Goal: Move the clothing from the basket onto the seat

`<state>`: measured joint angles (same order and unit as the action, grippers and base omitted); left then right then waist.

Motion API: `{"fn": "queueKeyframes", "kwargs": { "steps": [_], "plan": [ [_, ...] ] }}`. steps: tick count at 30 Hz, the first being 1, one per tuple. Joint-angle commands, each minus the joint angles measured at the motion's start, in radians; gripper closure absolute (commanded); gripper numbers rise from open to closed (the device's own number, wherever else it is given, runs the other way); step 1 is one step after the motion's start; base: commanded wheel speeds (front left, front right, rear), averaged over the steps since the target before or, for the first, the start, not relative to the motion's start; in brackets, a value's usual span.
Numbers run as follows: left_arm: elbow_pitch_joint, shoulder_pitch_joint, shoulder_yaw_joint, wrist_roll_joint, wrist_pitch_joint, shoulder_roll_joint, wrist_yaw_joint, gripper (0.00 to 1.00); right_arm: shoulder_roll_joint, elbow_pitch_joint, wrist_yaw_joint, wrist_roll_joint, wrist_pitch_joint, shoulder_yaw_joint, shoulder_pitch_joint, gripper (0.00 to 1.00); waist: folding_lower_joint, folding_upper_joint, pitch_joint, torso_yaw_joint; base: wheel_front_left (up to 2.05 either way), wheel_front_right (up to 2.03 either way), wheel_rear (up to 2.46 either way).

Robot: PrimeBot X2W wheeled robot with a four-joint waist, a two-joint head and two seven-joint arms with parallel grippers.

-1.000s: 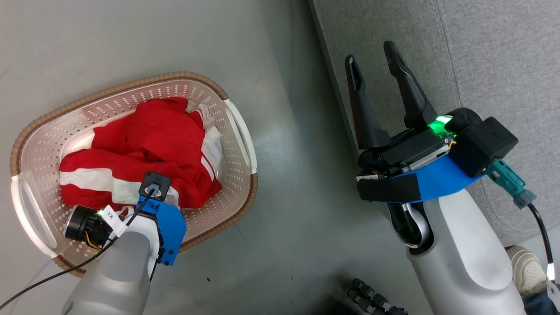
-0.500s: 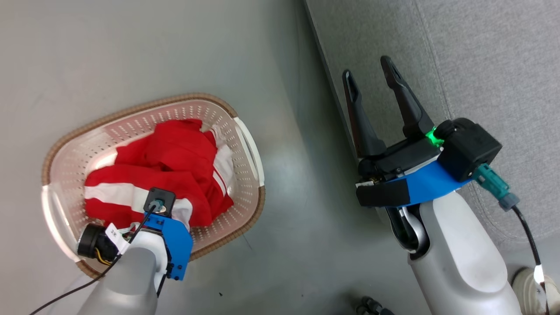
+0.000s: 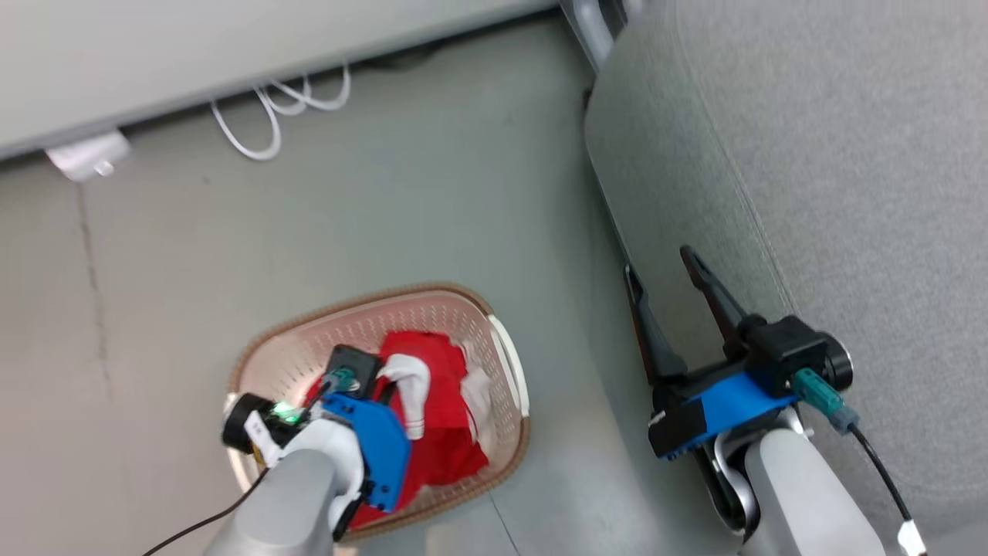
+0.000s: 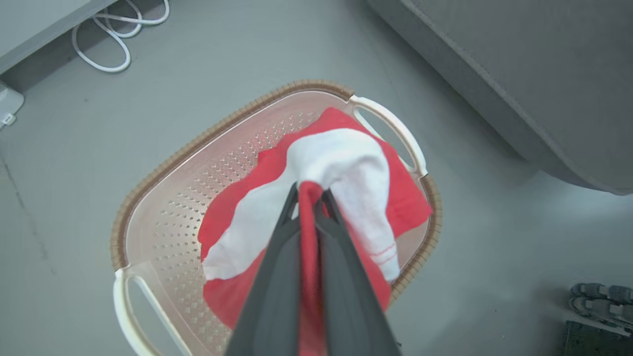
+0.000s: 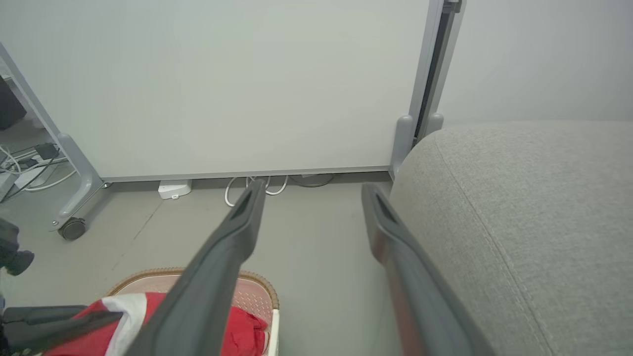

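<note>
The clothing (image 4: 341,158) is in the basket (image 4: 198,143), a red bundle with broad white stripes. One fold of it is pinched between the two dark fingers of the left gripper (image 4: 309,190), which are closed tight on the cloth. The white part hangs over the fingertips and the rest falls down toward the basket bottom. From this I judge that the grasp is made and the lift has only begun. The carrying and the putting down are all left to do, because no garment lies on the part of the seat (image 3: 849,193) that I can see. The seat stands at about two o'clock from the basket, near it, with a strip of bare grey floor (image 3: 386,208) between them. The right gripper (image 3: 658,261) is at three o'clock from the basket, just beside the front edge of the seat. Its fingers are spread apart and hold nothing. At about eleven o'clock from the basket a white cable (image 3: 270,123) makes loops on the floor under a pale panel (image 5: 222,84). Counting: there is one basket with two white handles, one seat and two grippers. The red bundle I count as one heap, and how many separate garments are in it I cannot tell.
</note>
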<state>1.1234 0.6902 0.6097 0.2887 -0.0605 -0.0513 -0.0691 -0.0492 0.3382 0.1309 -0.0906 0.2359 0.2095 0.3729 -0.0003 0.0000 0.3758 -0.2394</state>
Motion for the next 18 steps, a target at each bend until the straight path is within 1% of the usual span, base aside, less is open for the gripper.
{"fn": "queueKeyframes", "kwargs": {
  "steps": [1, 3, 4, 5, 6, 7, 9, 12, 14, 18],
  "plan": [
    [-0.024, -0.017, 0.016, 0.018, 0.007, 0.001, 0.003, 1.00, -0.002, 0.002, 0.000, 0.004, -0.008, -0.003, -0.018, 0.00, 0.0003, 0.0000, -0.126, 0.074, 0.00, 0.00, 0.00],
    [-0.100, -0.029, 0.071, 0.073, 0.027, 0.001, 0.017, 1.00, -0.002, 0.001, 0.000, 0.013, -0.021, -0.009, -0.050, 0.00, 0.0003, 0.0000, -0.169, 0.093, 0.00, 0.00, 0.00],
    [-0.172, -0.032, 0.123, 0.128, 0.041, 0.000, 0.040, 1.00, -0.002, -0.005, 0.000, 0.018, -0.035, -0.011, -0.075, 0.00, 0.0003, 0.0000, -0.206, 0.108, 0.00, 0.00, 0.00],
    [-0.172, -0.032, 0.123, 0.128, 0.041, 0.000, 0.040, 1.00, -0.002, -0.005, 0.000, 0.018, -0.035, -0.011, -0.075, 0.00, 0.0003, 0.0000, -0.206, 0.108, 0.00, 0.00, 0.00],
    [-0.208, -0.030, 0.145, 0.157, 0.047, -0.001, 0.051, 1.00, -0.002, -0.009, 0.000, 0.020, -0.042, -0.011, -0.086, 0.00, 0.0003, 0.0000, -0.223, 0.115, 0.00, 0.00, 0.00],
    [-0.267, -0.022, 0.187, 0.209, 0.054, -0.001, 0.074, 1.00, -0.002, -0.017, 0.000, 0.020, -0.054, -0.010, -0.112, 0.00, 0.0003, 0.0000, -0.256, 0.127, 0.00, 0.00, 0.00],
    [-0.317, -0.001, 0.224, 0.258, 0.055, -0.001, 0.092, 1.00, -0.002, -0.028, 0.000, 0.018, -0.067, -0.010, -0.135, 0.00, 0.0003, 0.0000, -0.282, 0.138, 0.00, 0.00, 0.00],
    [-0.376, 0.040, 0.275, 0.313, 0.057, -0.001, 0.113, 1.00, -0.002, -0.045, 0.000, 0.016, -0.083, -0.001, -0.162, 0.00, 0.0003, 0.0000, -0.312, 0.153, 0.00, 0.00, 0.00],
    [-0.389, 0.055, 0.293, 0.325, 0.061, -0.001, 0.120, 1.00, -0.002, -0.051, 0.000, 0.016, -0.088, 0.005, -0.170, 0.00, 0.0003, 0.0000, -0.319, 0.156, 0.00, 0.00, 0.00],
    [-0.443, 0.119, 0.342, 0.389, 0.068, 0.000, 0.136, 1.00, -0.002, -0.068, 0.000, 0.015, -0.108, 0.028, -0.193, 0.00, 0.0003, 0.0000, -0.342, 0.165, 0.00, 0.00, 0.00]
  ]
}}
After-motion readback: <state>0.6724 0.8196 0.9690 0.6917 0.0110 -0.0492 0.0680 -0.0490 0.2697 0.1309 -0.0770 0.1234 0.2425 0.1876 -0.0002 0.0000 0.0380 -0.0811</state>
